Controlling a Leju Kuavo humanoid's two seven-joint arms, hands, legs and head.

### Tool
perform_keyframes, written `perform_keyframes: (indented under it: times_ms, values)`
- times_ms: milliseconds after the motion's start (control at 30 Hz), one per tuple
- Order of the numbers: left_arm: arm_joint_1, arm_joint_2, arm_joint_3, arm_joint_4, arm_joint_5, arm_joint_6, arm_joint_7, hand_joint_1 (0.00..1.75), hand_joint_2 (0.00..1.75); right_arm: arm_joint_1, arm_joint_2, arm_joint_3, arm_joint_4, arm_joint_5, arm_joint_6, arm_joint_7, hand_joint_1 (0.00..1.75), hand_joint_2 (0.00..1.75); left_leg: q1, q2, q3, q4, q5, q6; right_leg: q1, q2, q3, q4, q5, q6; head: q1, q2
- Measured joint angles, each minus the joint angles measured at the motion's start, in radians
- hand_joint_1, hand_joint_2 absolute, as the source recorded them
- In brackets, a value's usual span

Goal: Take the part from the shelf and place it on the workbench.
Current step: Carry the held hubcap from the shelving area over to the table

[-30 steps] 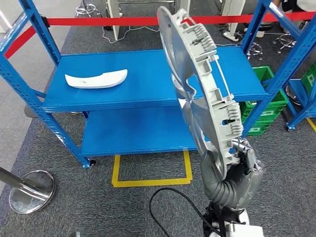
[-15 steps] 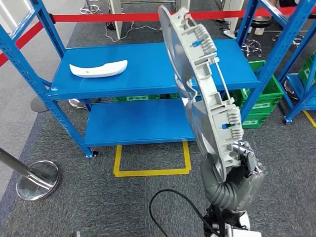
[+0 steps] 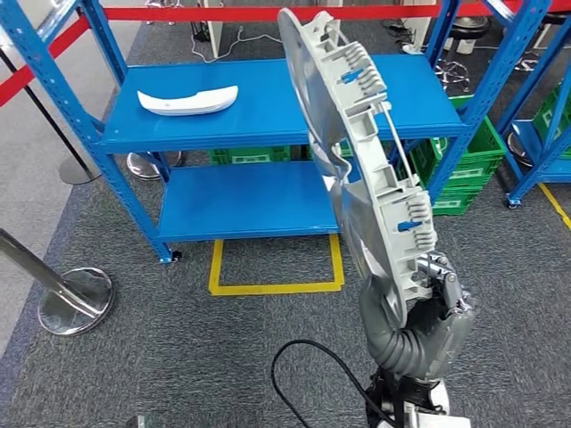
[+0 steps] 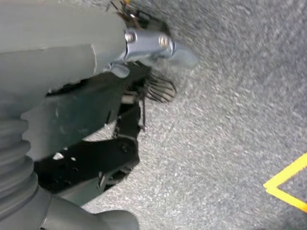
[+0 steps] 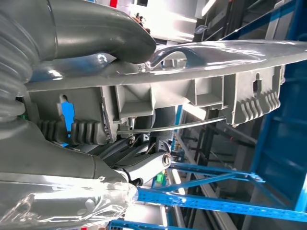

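My right hand (image 3: 431, 319) grips a large grey plastic ring-shaped part (image 3: 363, 169) by its lower rim and holds it upright in front of me, well short of the shelf. In the right wrist view the thumb (image 5: 101, 28) presses on the part's shiny face (image 5: 224, 50) and darker fingers lie under its ribbed back. A white curved part (image 3: 187, 100) lies on the top board of the blue shelf (image 3: 269, 120), far left of the held part. My left hand (image 4: 108, 153) hangs over grey carpet, fingers apart with nothing in them.
A stanchion base (image 3: 74, 300) stands on the floor at the left, and a red barrier belt (image 3: 269, 12) runs behind the shelf. Green crates (image 3: 465, 169) sit by the shelf's right end. A yellow floor outline (image 3: 276, 287) and a black cable (image 3: 303, 357) lie ahead.
The whole scene has shifted: the shelf sits higher and a little further off, so the camera has moved. My right hand still holds the grey part the same way.
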Motion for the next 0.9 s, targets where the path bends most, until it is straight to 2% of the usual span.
perform_keyframes:
  times_ms: [33,67,100,133,167,200,233,267,300,333,367,400,467,500,533,567,633,667,700,733,767,833,900]
  values:
    - [0.002,0.0,0.001,0.0,0.0,0.0,0.001,0.0,1.75,0.001,0.0,0.0,0.0,-0.002,0.0,0.0,1.75,1.75,0.001,0.002,-0.01,-0.001,0.011,0.007,-0.001,0.0,-0.011,0.025,-0.031,0.005,0.002,0.0]
    - [0.003,0.0,0.001,0.0,0.0,0.0,0.001,0.0,1.75,0.002,0.0,0.0,0.0,-0.004,0.0,0.0,1.75,1.75,0.002,0.003,-0.022,-0.002,0.023,0.013,-0.002,0.0,-0.027,0.072,-0.08,0.008,0.004,0.0]
    - [0.004,0.0,0.001,0.0,0.0,0.0,0.002,0.0,1.75,0.002,0.0,0.0,0.0,-0.006,0.0,0.0,1.75,1.75,0.002,0.003,-0.034,-0.002,0.033,0.017,-0.002,-0.001,-0.043,0.136,-0.133,0.011,0.006,0.0]
    - [0.003,0.0,0.001,0.0,0.0,0.0,0.002,0.0,1.75,0.002,0.0,0.0,0.0,-0.008,0.0,0.0,1.75,1.75,0.001,0.003,-0.046,-0.001,0.044,0.019,-0.003,-0.001,-0.056,0.206,-0.174,0.013,0.007,0.0]
    - [0.003,0.0,0.001,0.0,0.0,0.0,0.002,0.0,1.75,0.001,0.0,0.0,0.0,-0.008,-0.001,0.0,1.75,1.75,0.0,0.003,-0.058,-0.001,0.053,0.019,-0.003,-0.001,-0.06,0.26,-0.191,0.015,0.008,0.0]
    - [0.004,0.0,0.001,0.0,0.0,0.0,0.001,0.0,1.75,0.001,0.0,0.0,0.0,-0.009,-0.001,0.0,1.75,1.75,-0.001,0.003,-0.071,0.0,0.062,0.018,-0.003,-0.001,-0.052,0.285,-0.184,0.015,0.008,0.0]
    - [0.004,0.0,0.001,0.0,0.0,-0.001,-0.001,0.0,1.75,0.001,0.0,0.0,0.0,-0.009,-0.001,0.0,1.75,1.75,-0.001,0.003,-0.083,0.001,0.07,0.017,-0.003,-0.001,-0.027,0.276,-0.158,0.014,0.008,0.0]
    - [0.004,0.0,0.001,0.0,0.0,-0.002,-0.004,0.0,1.75,0.001,0.0,0.0,0.0,-0.009,-0.001,0.0,1.75,1.75,-0.001,0.003,-0.095,0.002,0.078,0.015,-0.003,-0.001,0.013,0.235,-0.128,0.013,0.008,0.0]
    - [0.004,0.0,0.001,0.0,0.0,-0.003,-0.008,0.0,1.75,0.0,0.0,0.0,0.0,-0.009,-0.001,0.0,1.75,1.75,-0.002,0.003,-0.104,0.005,0.084,0.011,-0.003,-0.002,0.065,0.167,-0.115,0.012,0.008,0.0]
    - [0.004,0.0,0.001,0.0,0.0,-0.004,-0.011,0.0,1.75,-0.001,0.0,0.0,0.0,-0.009,-0.001,-0.001,1.75,1.75,-0.003,0.003,-0.112,0.01,0.09,0.007,-0.002,-0.002,0.12,0.094,-0.116,0.01,0.008,0.0]
    - [0.004,0.0,0.001,0.0,0.0,-0.004,-0.012,0.0,1.75,-0.001,0.0,0.0,0.0,-0.009,-0.001,-0.001,1.75,1.75,-0.004,0.002,-0.117,0.014,0.095,0.002,-0.001,-0.002,0.159,0.034,-0.127,0.006,0.007,0.0]
    - [0.004,0.0,0.001,0.0,0.0,-0.004,-0.014,0.0,1.75,-0.002,0.0,0.0,0.0,-0.008,-0.001,-0.001,1.75,1.75,-0.005,0.002,-0.122,0.017,0.101,-0.003,0.001,-0.001,0.182,-0.005,-0.142,0.002,0.007,0.0]
    - [0.004,0.001,0.001,0.0,0.0,-0.004,-0.014,0.0,1.75,-0.001,0.0,0.0,0.0,-0.008,-0.001,-0.001,1.75,1.75,-0.004,0.002,-0.128,0.02,0.11,-0.013,0.002,0.0,0.182,-0.02,-0.142,-0.011,0.006,0.0]
    - [0.004,0.001,0.001,0.0,0.0,-0.004,-0.015,0.0,1.75,-0.001,0.0,0.0,0.0,-0.008,-0.001,-0.001,1.75,1.75,-0.003,0.002,-0.134,0.028,0.103,-0.019,0.001,0.0,0.178,-0.021,-0.137,-0.018,0.005,0.0]
    - [0.004,0.001,0.001,0.0,0.0,-0.004,-0.015,0.0,1.75,-0.001,0.0,0.0,0.0,-0.008,0.0,-0.001,1.75,1.75,-0.002,0.002,-0.146,0.052,0.082,-0.026,-0.001,-0.001,0.174,-0.022,-0.131,-0.025,0.003,0.0]
    - [0.004,0.002,0.001,0.0,0.0,-0.004,-0.015,0.0,1.75,-0.001,0.0,0.0,0.0,-0.008,0.0,-0.001,1.75,1.75,0.0,0.002,-0.164,0.096,0.049,-0.033,-0.003,-0.001,0.169,-0.023,-0.125,-0.031,0.001,0.0]
    - [0.004,0.002,0.001,0.0,0.0,-0.004,-0.016,0.0,1.75,-0.001,0.0,0.0,0.0,-0.008,0.0,-0.002,1.75,1.75,0.003,0.001,-0.218,0.232,-0.026,-0.043,-0.002,-0.002,0.158,-0.022,-0.117,-0.036,-0.003,0.0]
    - [0.004,0.003,0.001,0.0,0.0,-0.004,-0.016,0.0,1.75,0.0,0.0,0.0,0.0,-0.009,0.0,-0.001,1.75,1.75,0.003,0.002,-0.24,0.289,-0.047,-0.046,-0.002,-0.002,0.153,-0.022,-0.114,-0.037,-0.003,0.0]
    - [0.004,0.004,0.001,0.0,0.0,-0.004,-0.016,0.0,1.75,0.0,0.0,0.0,0.001,-0.009,0.0,-0.001,1.75,1.75,0.004,0.002,-0.248,0.317,-0.05,-0.047,-0.002,-0.002,0.149,-0.022,-0.111,-0.036,-0.003,0.0]
    - [0.004,0.004,0.001,0.0,0.0,-0.003,-0.016,0.0,1.75,0.001,0.0,0.0,0.001,-0.009,0.0,-0.001,1.75,1.75,0.004,0.001,-0.236,0.304,-0.031,-0.045,-0.001,-0.002,0.146,-0.021,-0.108,-0.036,-0.003,0.0]
    - [0.004,0.004,0.001,0.0,0.0,-0.003,-0.016,0.0,1.75,0.001,0.0,0.0,0.001,-0.009,0.0,-0.002,1.75,1.75,0.004,0.001,-0.206,0.256,0.002,-0.043,-0.001,-0.001,0.145,-0.021,-0.107,-0.035,-0.003,0.0]
    - [0.004,0.004,0.001,0.0,-0.001,-0.002,-0.016,0.0,1.75,-0.001,0.0,0.0,0.0,-0.015,0.003,-0.004,1.75,1.75,0.003,0.001,-0.125,0.116,0.061,-0.035,0.001,0.001,0.143,-0.02,-0.106,-0.031,-0.003,0.0]
    - [0.004,0.003,0.001,0.0,-0.002,-0.003,-0.016,0.0,1.75,-0.005,0.0,0.001,0.0,-0.038,0.021,-0.006,1.75,1.75,0.001,0.001,-0.083,0.035,0.074,-0.025,0.004,0.002,0.138,-0.018,-0.104,-0.024,-0.002,0.0]
